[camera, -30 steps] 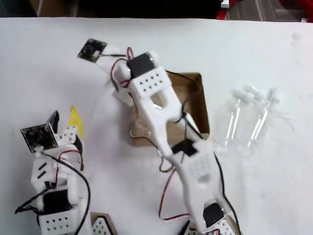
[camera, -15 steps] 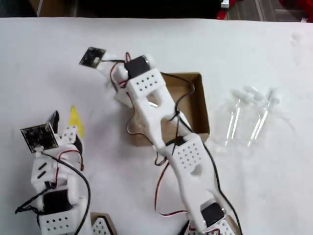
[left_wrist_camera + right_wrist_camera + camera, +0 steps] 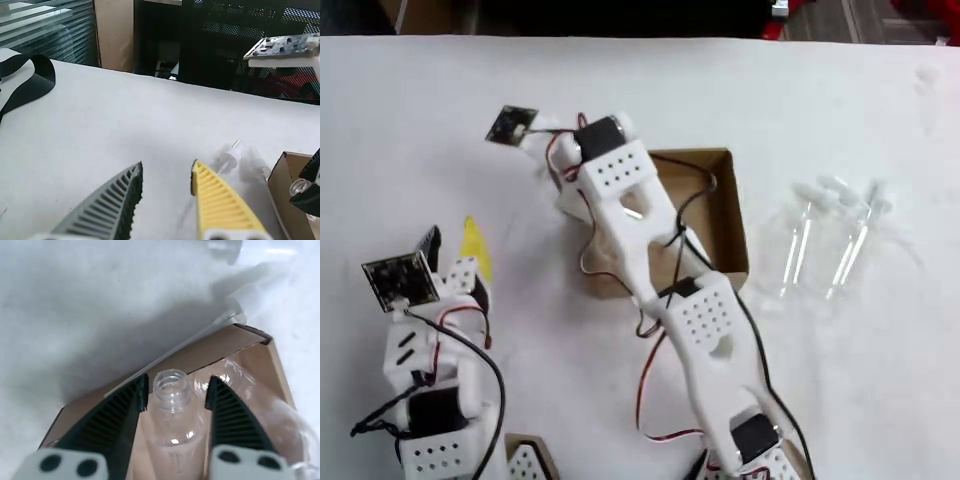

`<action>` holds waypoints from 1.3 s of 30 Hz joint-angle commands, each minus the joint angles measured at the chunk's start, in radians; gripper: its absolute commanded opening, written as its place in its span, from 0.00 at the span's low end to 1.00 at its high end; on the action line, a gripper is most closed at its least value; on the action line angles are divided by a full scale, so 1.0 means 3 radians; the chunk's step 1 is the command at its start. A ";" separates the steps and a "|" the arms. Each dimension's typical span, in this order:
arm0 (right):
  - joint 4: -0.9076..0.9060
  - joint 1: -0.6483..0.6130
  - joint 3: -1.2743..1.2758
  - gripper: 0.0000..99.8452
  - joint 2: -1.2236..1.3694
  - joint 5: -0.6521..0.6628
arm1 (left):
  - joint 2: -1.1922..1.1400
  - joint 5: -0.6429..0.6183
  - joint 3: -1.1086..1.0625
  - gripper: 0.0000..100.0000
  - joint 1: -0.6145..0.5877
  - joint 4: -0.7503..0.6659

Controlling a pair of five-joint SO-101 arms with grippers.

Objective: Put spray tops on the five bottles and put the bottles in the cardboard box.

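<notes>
My right end effector (image 3: 176,382) has edged in over the brown cardboard box (image 3: 210,347), apparently pinching a clear plastic bottle (image 3: 172,425) with a bare, open neck. The bottle sits inside the box, still unfinished.

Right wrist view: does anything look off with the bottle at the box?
Yes. The bottle held in the right end effector at the cardboard box has a bare, open neck. No spray top is fitted, so it looks unready for boxing.

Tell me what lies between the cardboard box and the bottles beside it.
Nothing; in the high view a narrow strip of bare table separates cardboard box and bottles.
</notes>
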State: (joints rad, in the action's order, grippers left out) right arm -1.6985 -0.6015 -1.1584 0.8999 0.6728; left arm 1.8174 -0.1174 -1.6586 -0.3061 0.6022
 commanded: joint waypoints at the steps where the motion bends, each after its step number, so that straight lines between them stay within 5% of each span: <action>1: -0.0095 0.0064 -0.0015 0.06 -0.0079 0.0041 | 0.0033 0.0041 0.0015 0.15 -0.0008 -0.0097; 13: -0.0095 0.0090 0.0000 0.02 -0.0703 0.0036 | 0.0033 0.0041 0.0015 0.15 -0.0008 -0.0097; 23: -0.0105 0.0417 0.0107 0.02 -0.1752 -0.0701 | 0.0033 0.0041 0.0015 0.15 -0.0008 -0.0097; 30: -0.0064 0.0570 0.1473 0.02 -0.3056 -0.0752 | 0.0033 0.0046 0.0015 0.15 -0.0008 -0.0097; 33: 0.0396 0.0811 0.2215 0.02 -0.3619 -0.0808 | 0.0033 0.0046 0.0015 0.15 -0.0008 -0.0097; 39: 0.2232 0.1179 0.4266 0.02 -0.4478 -0.1626 | 0.0033 0.0046 0.0015 0.15 -0.0008 -0.0097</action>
State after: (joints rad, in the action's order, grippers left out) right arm -1.4009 -0.3007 -0.2716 -0.2723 0.3153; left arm 1.8174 -0.1174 -1.6586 -0.3061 0.6007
